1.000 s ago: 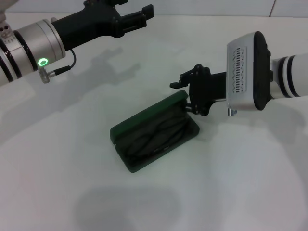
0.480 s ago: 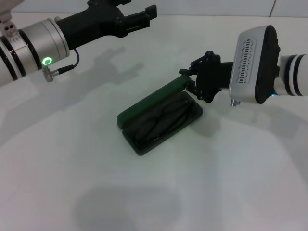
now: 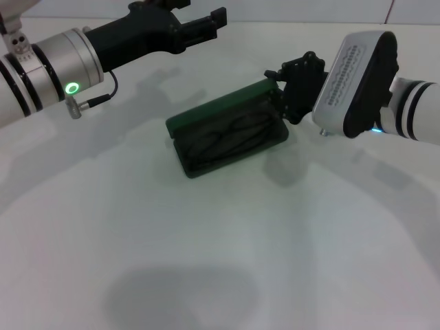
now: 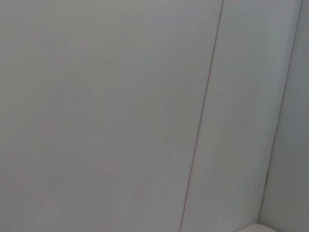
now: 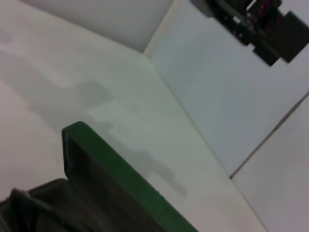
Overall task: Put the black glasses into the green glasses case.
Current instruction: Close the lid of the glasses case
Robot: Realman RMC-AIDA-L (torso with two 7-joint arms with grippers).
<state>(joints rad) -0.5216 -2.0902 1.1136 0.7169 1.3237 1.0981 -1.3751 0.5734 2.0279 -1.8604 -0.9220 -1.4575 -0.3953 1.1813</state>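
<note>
1. Left side: the left hand (image 3: 206,24) is held raised over the far left part of the tabletop (image 3: 227,261), well apart from the case. Its fingers are seen spread, with nothing between them. The left wrist view shows only bare wall panels, so nothing of the task is seen from there.

2. Middle: the green glasses case (image 3: 227,134) lies open on the tabletop, its lid standing up along the far edge. The black glasses (image 3: 227,136) are seen lying inside the tray on the dark lining, folded, with no part visibly hanging over the rim. The placing of the glasses is therefore judged to be done.

3. Right side: the right hand (image 3: 292,86) is set against the right end of the raised lid. Its fingers are pressed onto the lid edge. In the right wrist view the green lid edge (image 5: 120,179) fills the lower part, with the left hand (image 5: 260,24) seen farther off.

4. Remaining work: the lid is not yet shut. Closing may be what is left, though the task sentence asks only for the glasses to be put in; after that, the right hand would have to be drawn clear.
</note>
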